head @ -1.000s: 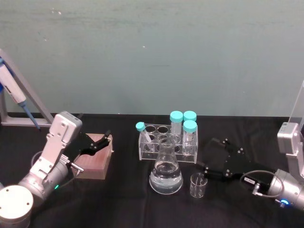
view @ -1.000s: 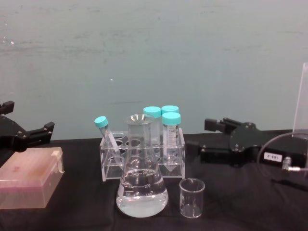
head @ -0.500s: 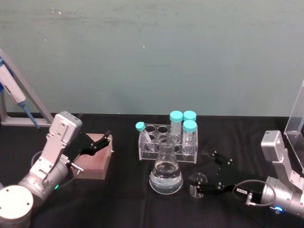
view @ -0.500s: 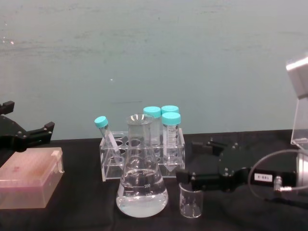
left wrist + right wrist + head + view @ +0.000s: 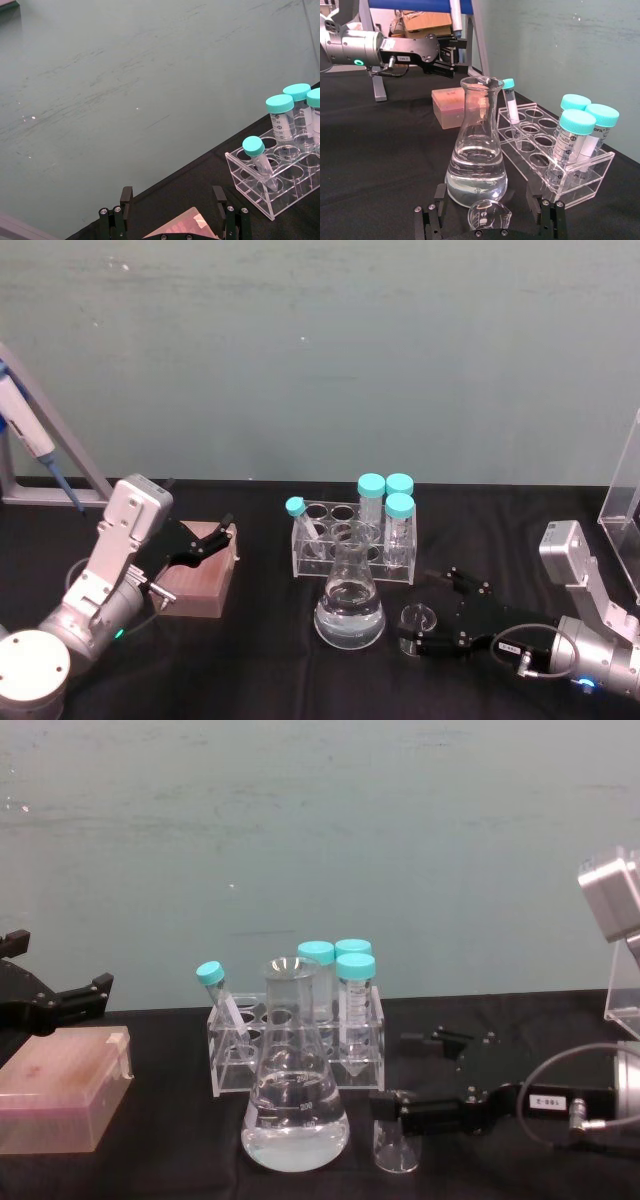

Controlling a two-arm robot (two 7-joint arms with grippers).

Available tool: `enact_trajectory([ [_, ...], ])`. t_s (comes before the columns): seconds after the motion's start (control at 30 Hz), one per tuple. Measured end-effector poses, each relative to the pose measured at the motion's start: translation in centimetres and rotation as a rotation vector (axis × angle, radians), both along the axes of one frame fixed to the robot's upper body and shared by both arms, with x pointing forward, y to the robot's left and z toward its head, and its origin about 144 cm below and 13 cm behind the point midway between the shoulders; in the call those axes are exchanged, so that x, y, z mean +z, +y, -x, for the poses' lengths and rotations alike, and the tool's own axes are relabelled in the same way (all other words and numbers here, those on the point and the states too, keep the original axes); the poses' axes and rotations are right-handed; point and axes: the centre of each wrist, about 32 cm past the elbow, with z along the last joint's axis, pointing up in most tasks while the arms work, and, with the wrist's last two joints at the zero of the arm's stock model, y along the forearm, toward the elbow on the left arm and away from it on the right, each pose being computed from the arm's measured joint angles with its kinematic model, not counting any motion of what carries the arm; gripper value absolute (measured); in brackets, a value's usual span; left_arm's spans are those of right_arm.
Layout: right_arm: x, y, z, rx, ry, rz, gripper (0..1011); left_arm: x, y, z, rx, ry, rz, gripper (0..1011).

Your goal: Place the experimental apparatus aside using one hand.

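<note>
A small glass beaker (image 5: pixel 415 626) stands on the black table just right of a conical flask (image 5: pixel 349 606) holding clear liquid. My right gripper (image 5: pixel 434 612) is low at the beaker, open, with one finger on each side of it and a gap to the glass. The right wrist view shows the beaker (image 5: pixel 489 214) between the two fingers (image 5: pixel 427 220), with the flask (image 5: pixel 477 165) just beyond. From the chest, the near finger (image 5: pixel 392 1104) crosses in front of the beaker (image 5: pixel 397 1151). My left gripper (image 5: pixel 215 538) hangs open over a pink box (image 5: pixel 200 575) at the left.
A clear tube rack (image 5: pixel 350 538) with teal-capped tubes stands right behind the flask. A pipette on a grey stand (image 5: pixel 35 455) is at the far left. A clear acrylic panel (image 5: pixel 625 502) rises at the right edge. The front of the table is bare black cloth.
My right gripper has come down and toward the front from behind and right of the beaker, and its open fingers now straddle it. The left arm has not moved.
</note>
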Motion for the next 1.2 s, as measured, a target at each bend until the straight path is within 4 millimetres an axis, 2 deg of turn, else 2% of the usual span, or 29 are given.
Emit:
enact_trajectory([
  [1.2,-0.5,0.4,-1.4,0.026,0.053,0.043,1000,0.0,0.0,0.0,0.000,0.000,0.000,1000],
])
